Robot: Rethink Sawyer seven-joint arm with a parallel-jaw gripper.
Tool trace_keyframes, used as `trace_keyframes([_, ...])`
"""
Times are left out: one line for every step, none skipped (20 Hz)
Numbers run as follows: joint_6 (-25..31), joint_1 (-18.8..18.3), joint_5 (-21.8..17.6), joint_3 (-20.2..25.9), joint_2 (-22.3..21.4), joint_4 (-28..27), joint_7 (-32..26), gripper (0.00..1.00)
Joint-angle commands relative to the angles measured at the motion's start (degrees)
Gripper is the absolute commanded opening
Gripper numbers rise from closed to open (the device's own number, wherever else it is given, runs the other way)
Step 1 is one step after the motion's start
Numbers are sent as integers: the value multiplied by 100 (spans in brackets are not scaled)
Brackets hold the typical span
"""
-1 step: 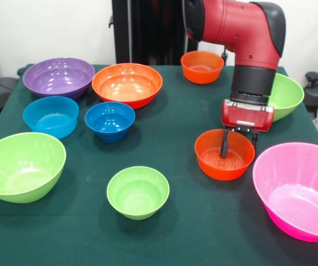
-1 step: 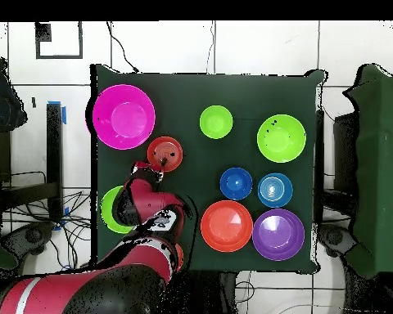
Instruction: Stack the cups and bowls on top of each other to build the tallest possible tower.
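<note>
My gripper [image 1: 239, 143] hangs open over the far right rim of a mid-sized orange bowl [image 1: 217, 160]. One finger [image 1: 224, 145] reaches down inside the bowl and the other stands just outside its rim. From overhead the gripper [image 2: 156, 169] is at the edge of that orange bowl [image 2: 167, 151]. A pink bowl [image 1: 297, 188] and a lime green bowl [image 1: 286, 94] flank it. The other bowls sit singly: small green [image 1: 138, 192], large green [image 1: 21, 166], dark blue [image 1: 110, 121], light blue [image 1: 50, 116], large orange [image 1: 127, 84], purple [image 1: 59, 76], small orange [image 1: 202, 66]. No tower is in view.
The dark green table cloth [image 1: 181, 221] shows bare patches between the bowls. The pink bowl overhangs the table's right front corner. The arm [image 2: 146, 208] covers part of the lime green bowl [image 2: 110, 211] in the overhead view.
</note>
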Motion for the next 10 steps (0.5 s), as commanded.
trace_keyframes([506, 19, 210, 314, 225, -513, 571, 100])
trace_keyframes([500, 15, 221, 315, 223, -488, 603, 100])
trace_keyframes([467, 11, 218, 316, 236, -495, 617, 100])
trace_keyframes([476, 18, 218, 303, 246, -510, 604, 100])
trace_keyframes([485, 26, 217, 289, 256, -525, 590, 100])
trace_keyframes([508, 25, 200, 290, 270, -551, 566, 100])
trace_keyframes([509, 14, 188, 292, 271, -559, 564, 100])
trace_keyframes([507, 7, 182, 289, 279, -566, 564, 100])
trace_keyframes([505, 0, 176, 286, 287, -572, 564, 100])
trace_keyframes([509, -13, 158, 300, 271, -561, 572, 100])
